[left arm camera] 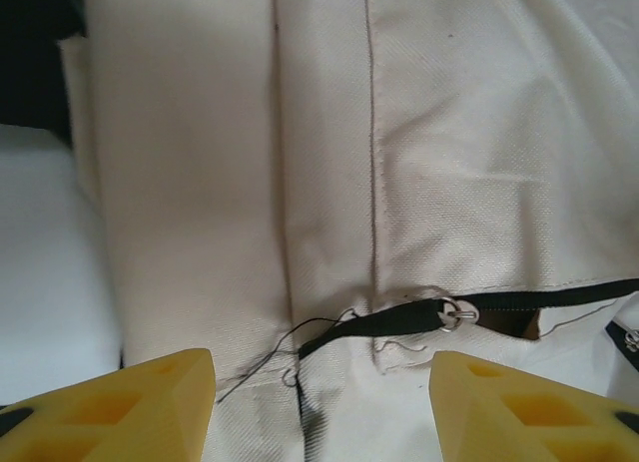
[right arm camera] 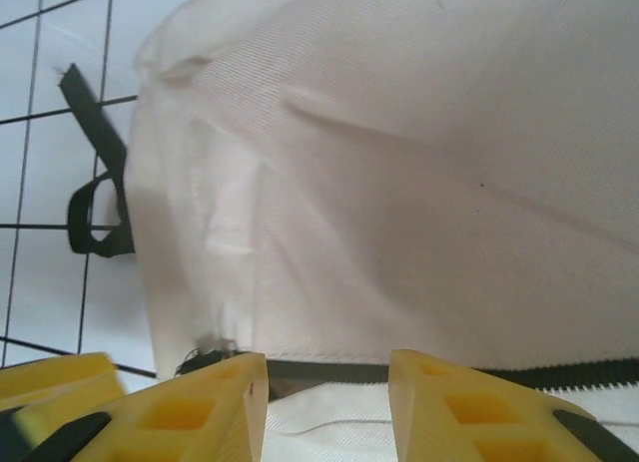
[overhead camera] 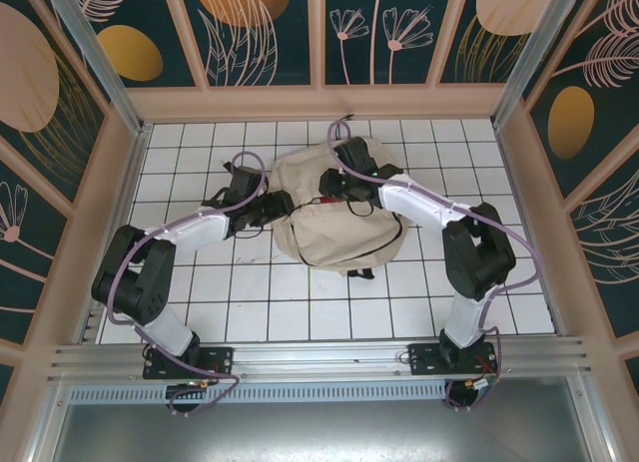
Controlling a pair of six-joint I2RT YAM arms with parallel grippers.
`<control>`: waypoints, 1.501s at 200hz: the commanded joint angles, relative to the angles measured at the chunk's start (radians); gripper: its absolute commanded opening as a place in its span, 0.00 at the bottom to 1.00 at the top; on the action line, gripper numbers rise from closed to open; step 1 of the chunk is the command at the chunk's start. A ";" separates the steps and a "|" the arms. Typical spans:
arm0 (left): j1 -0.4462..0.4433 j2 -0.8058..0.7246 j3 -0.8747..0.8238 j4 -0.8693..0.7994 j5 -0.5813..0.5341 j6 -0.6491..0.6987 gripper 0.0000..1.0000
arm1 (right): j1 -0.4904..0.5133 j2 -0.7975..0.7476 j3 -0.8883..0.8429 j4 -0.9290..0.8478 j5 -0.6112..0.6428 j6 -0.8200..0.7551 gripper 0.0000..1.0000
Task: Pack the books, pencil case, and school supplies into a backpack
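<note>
Holding left gripper at the 9 o'clock edge of the backpack, with fingers apart over cream fabric and a black zipper, clamping nothing. Holding right gripper near the backpack's 12 o'clock side, with fingers likewise apart. Showing the backpack lying mid-table on white tiles.

Rumpled beige backpack lies flat on white tiles.

worktop: white, ruled into squares by dark lines.
backpack: cream fabric, laid slumped on the worktop at the far middle.
strap: black, looped, laid on the squares beside the backpack.
</note>
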 commanded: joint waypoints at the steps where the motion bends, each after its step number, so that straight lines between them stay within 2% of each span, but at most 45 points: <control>1: 0.007 0.029 0.028 0.031 0.098 -0.048 0.61 | 0.001 -0.066 -0.042 -0.003 0.003 -0.013 0.40; 24: 0.006 0.035 0.015 0.054 0.120 -0.158 0.63 | 0.003 -0.086 -0.062 0.008 0.008 -0.034 0.42; 47: 0.012 0.020 0.013 -0.013 0.003 -0.166 0.63 | 0.032 -0.080 -0.044 -0.012 0.030 -0.164 0.43; 64: 0.041 -0.011 -0.031 -0.006 -0.011 -0.179 0.64 | 0.073 -0.055 -0.007 -0.050 0.054 -0.290 0.46; 85: 0.091 -0.055 -0.096 0.004 -0.009 -0.184 0.66 | 0.109 -0.012 0.040 -0.087 -0.009 -0.409 0.52; 102: 0.132 -0.090 -0.143 0.012 0.005 -0.186 0.68 | 0.133 0.034 0.091 -0.109 -0.037 -0.472 0.53; 113: 0.158 -0.111 -0.178 0.024 0.019 -0.192 0.68 | 0.145 0.075 0.136 -0.138 -0.057 -0.519 0.53; 139: 0.205 -0.145 -0.234 0.040 0.053 -0.195 0.69 | 0.188 0.191 0.276 -0.244 -0.020 -0.655 0.51; 170: 0.223 -0.159 -0.253 0.044 0.075 -0.187 0.69 | 0.233 0.345 0.498 -0.396 0.092 -0.807 0.51; 196: 0.226 -0.173 -0.264 0.050 0.080 -0.185 0.69 | 0.241 0.417 0.581 -0.443 0.175 -0.872 0.59; 223: 0.233 -0.180 -0.270 0.042 0.078 -0.174 0.70 | 0.244 0.438 0.584 -0.446 0.201 -0.906 0.63; 300: 0.238 -0.177 -0.271 0.045 0.080 -0.175 0.70 | 0.241 0.487 0.592 -0.462 0.271 -0.958 0.56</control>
